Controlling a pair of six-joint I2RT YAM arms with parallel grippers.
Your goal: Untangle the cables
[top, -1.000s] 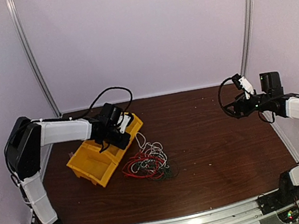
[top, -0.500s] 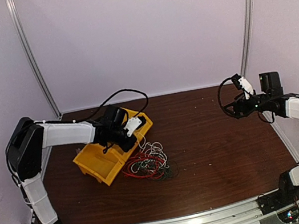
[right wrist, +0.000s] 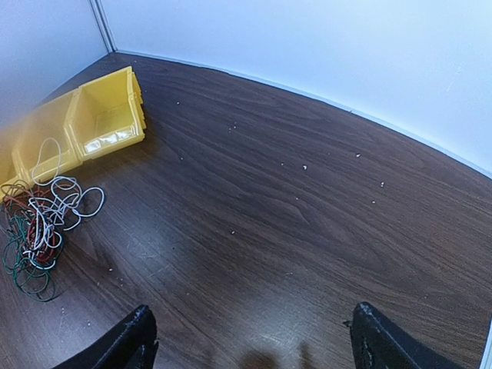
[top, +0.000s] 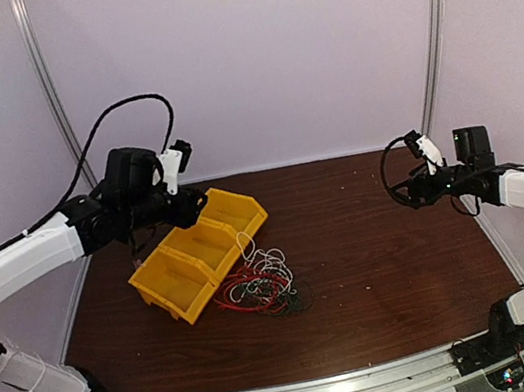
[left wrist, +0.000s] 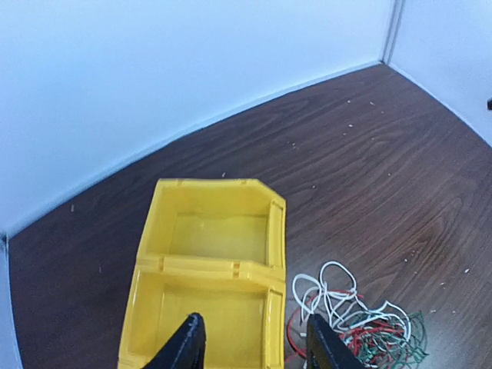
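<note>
Left claw [left wrist: 255,347] hangs above yellow bin [left wrist: 215,184], jaws apart, nothing between them; probably placed for clear look down at work. All three bin compartments bare. Cables [top: 258,286] (red, white, dark green) in one knotted heap on surface [top: 386,265], just beside bin. Right claw [right wrist: 257,346] wide open, empty, well apart at right side, leaving heap unobstructed. Judgement: untangling not yet begun.

On my table [top: 376,267], the bin [top: 158,297] sits left of centre, turned at an angle. The cables [top: 258,286] lie in 1 heap on the tabletop just beside its right side. My left gripper [top: 197,202] hangs above the bin's far end. My right gripper [top: 406,194] hovers far right, well apart from both.
</note>
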